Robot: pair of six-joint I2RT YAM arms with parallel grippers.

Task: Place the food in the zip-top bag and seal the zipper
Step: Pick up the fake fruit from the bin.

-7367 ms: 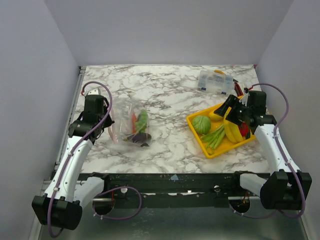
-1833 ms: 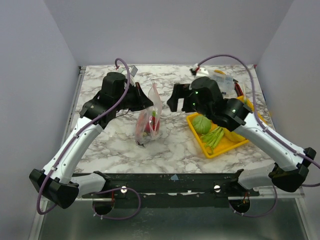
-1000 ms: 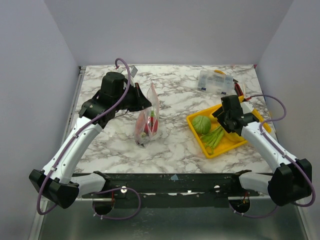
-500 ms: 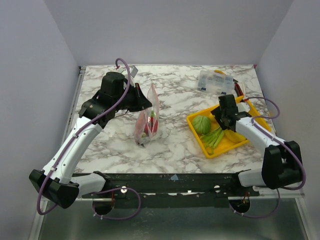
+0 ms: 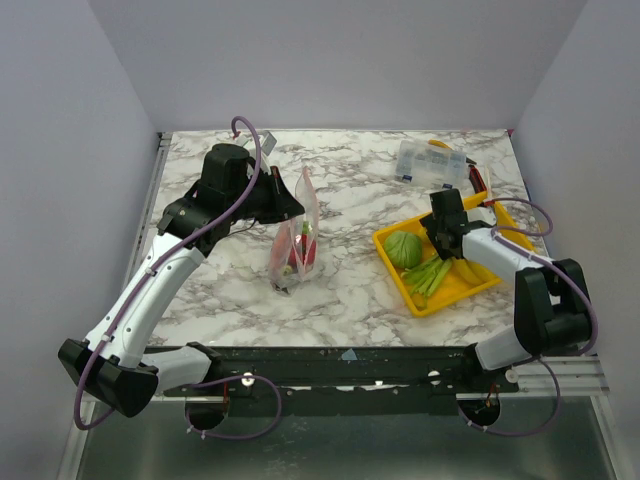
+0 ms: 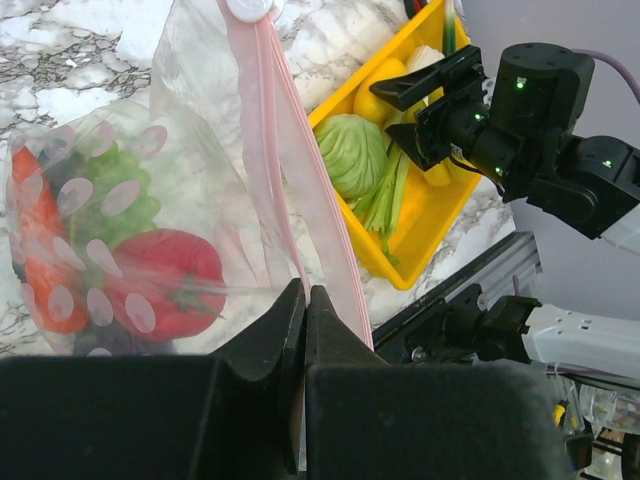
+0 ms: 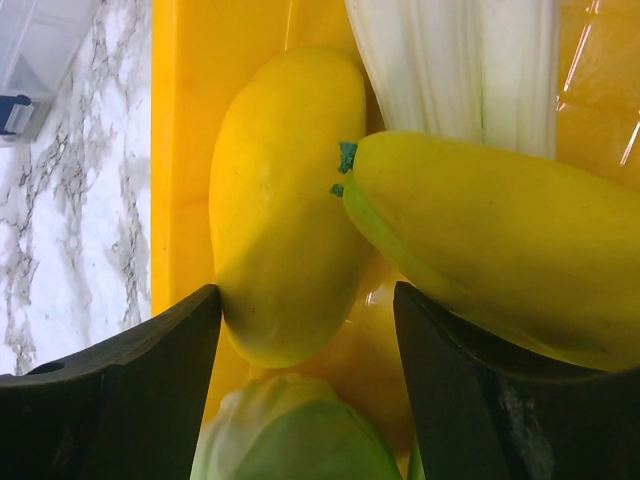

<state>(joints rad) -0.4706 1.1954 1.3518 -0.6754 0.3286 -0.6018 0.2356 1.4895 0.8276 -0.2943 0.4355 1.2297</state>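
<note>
The zip-top bag [image 5: 298, 245] hangs upright over the table's left middle, and my left gripper [image 5: 288, 205] is shut on the pink zipper [image 6: 270, 130] at one end of its mouth. Inside the bag a round red fruit [image 6: 165, 285] lies with green and orange pieces. My right gripper [image 5: 446, 226] is low in the yellow tray [image 5: 420, 305], open. In the right wrist view a yellow fruit [image 7: 285, 220] lies between the open jaws and touches the left finger [image 7: 150, 380]. A second yellow piece [image 7: 490, 240] lies beside it, with a round green one [image 5: 403, 249] close by.
Green stalks [image 5: 430, 272] lie in the tray's front half. A rigid clear compartment box [image 5: 432, 163] stands at the back right, just beyond the tray. The table's front rail runs along the near edge below both arms.
My right gripper has swung from beside the bag back to the tray and settled low over the yellow fruits. The left arm holds the bag where it was.
</note>
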